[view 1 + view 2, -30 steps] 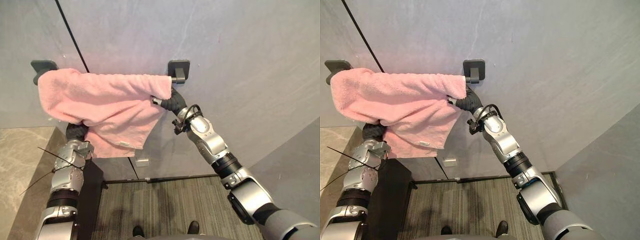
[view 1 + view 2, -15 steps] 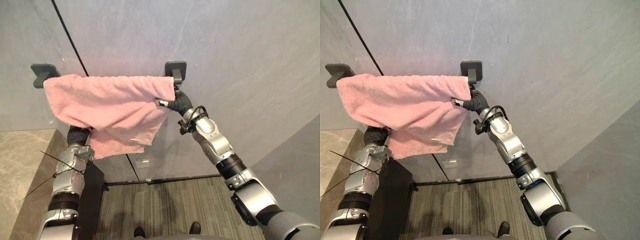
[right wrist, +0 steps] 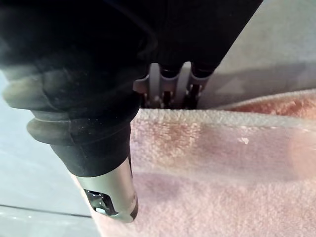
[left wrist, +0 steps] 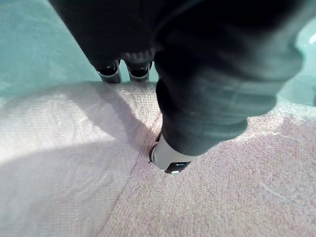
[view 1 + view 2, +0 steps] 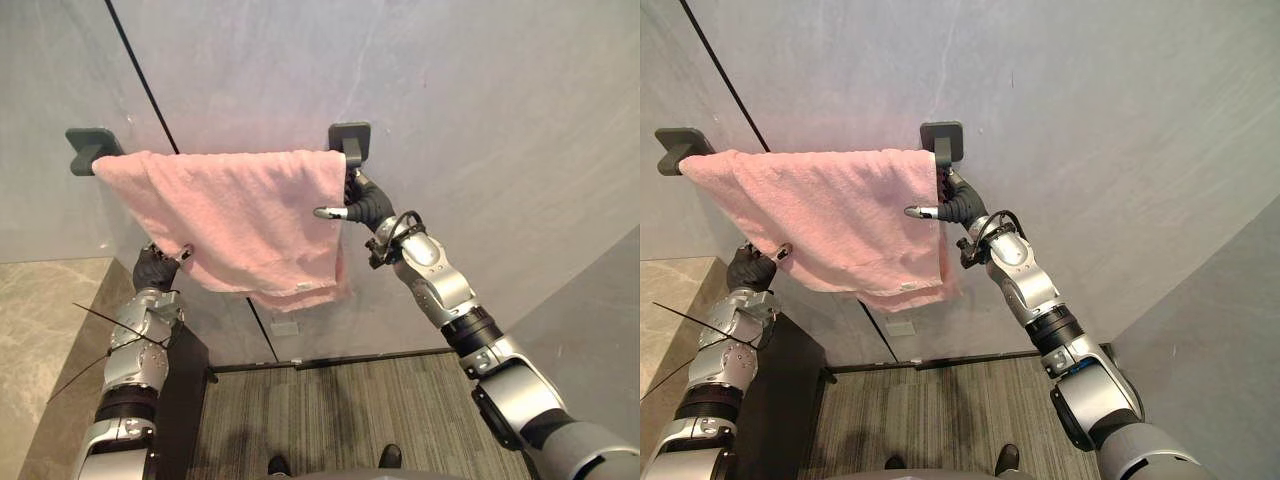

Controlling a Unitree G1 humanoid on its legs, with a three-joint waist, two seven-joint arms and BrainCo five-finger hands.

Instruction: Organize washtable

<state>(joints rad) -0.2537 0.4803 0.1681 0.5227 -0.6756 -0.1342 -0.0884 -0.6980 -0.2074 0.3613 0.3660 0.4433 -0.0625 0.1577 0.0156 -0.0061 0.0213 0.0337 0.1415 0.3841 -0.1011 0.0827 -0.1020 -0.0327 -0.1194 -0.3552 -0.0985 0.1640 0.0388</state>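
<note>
Pink terry towel (image 5: 240,215) hangs on the grey wall (image 5: 480,90), spread from the left bracket (image 5: 88,143) to the right bracket (image 5: 350,135). Its long axis runs level between them and its lower hem slopes down toward the right. A small white label (image 5: 300,288) sits at that hem; its print is too small to read. The right hand (image 5: 365,205) is open at the towel's right edge just under the right bracket, thumb in front, fingers (image 3: 170,81) behind. The left hand (image 5: 153,270) is open at the lower left edge, thumb in front of the cloth.
</note>
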